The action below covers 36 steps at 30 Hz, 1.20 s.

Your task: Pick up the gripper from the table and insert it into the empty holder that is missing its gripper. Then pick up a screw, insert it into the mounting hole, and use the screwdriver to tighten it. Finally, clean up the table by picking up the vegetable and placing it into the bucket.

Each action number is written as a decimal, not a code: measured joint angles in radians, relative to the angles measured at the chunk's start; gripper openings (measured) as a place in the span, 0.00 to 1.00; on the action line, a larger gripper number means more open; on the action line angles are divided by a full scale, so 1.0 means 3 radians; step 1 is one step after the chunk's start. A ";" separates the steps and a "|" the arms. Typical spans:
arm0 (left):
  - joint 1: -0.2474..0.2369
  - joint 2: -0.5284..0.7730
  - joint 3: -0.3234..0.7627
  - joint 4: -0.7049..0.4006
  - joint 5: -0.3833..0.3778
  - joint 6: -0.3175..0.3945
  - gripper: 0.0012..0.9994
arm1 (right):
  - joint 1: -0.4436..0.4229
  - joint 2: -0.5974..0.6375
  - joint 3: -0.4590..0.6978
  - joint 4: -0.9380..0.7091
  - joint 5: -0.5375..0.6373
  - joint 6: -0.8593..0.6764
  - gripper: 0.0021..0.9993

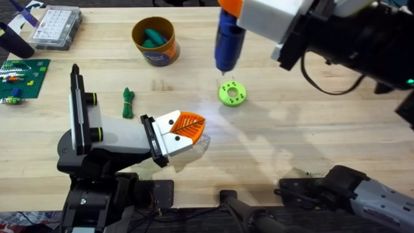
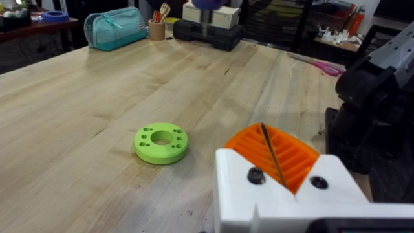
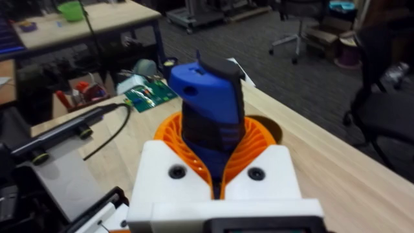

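Now, over to a pale wooden table [image 1: 310, 129], planked and lightly scuffed, its long grain plain in the left wrist view. On the table by the far edge, seen from that view: a teal pouch [image 2: 115, 28] and a cup of utensils [image 2: 156, 29]; beyond the table, from the right wrist view, grey floor and office chairs.

Right gripper [image 3: 217, 152] up high at about one o'clock from the table's middle, pads pinching the blue screwdriver [image 1: 228, 40], held near upright, bit pointing down high above the table, beyond the lime-green disc [image 1: 232, 93]. Left gripper [image 1: 187, 129] low near the middle, orange pads pressed together, nothing between them.

Dark green vegetable [image 1: 129, 103] lying at nine o'clock from that gripper, apart from it. Orange bucket [image 1: 155, 41] at eleven o'clock, teal pieces inside. Clear parts box [image 1: 55, 27] at the far left corner, green baseplate [image 1: 22, 77] by the left edge.

Bare wood stretching from the disc out toward three o'clock and along the near edge between the two bases.
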 joint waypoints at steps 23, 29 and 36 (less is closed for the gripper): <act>-0.0001 0.0002 0.0000 0.0003 0.0001 -0.0001 0.01 | -0.0121 0.0918 0.1012 0.0361 -0.1371 -0.0045 0.04; -0.0001 0.0002 0.0000 0.0002 0.0001 -0.0001 0.01 | -0.0127 0.1350 0.1361 0.0725 -0.2096 0.0111 0.04; -0.0001 0.0001 0.0000 0.0002 0.0001 -0.0001 0.01 | -0.0125 0.1417 0.1394 0.0894 -0.2662 0.0274 0.04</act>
